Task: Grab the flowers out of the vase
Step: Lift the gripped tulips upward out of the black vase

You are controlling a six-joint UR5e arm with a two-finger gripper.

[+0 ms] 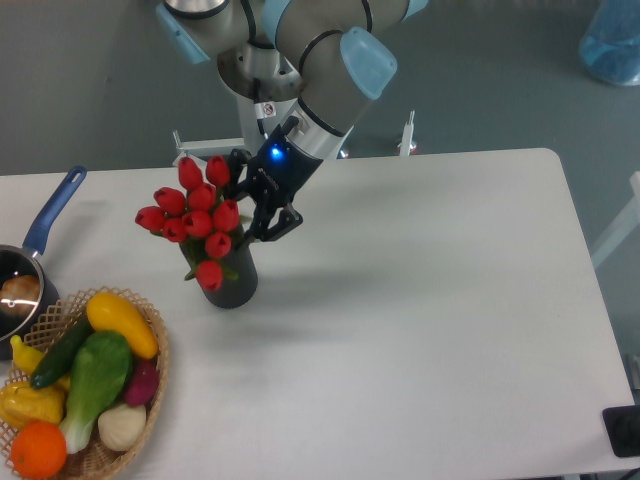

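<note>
red tulips [195,215] in dark ribbed vase [229,283] | our pincer [262,213] beside them, grip: cannot tell | lift pending

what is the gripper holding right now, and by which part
It cannot be told. The gripper sits right beside the flowers, which stand in the vase, but the blooms hide whether its fingers close on anything.
</note>
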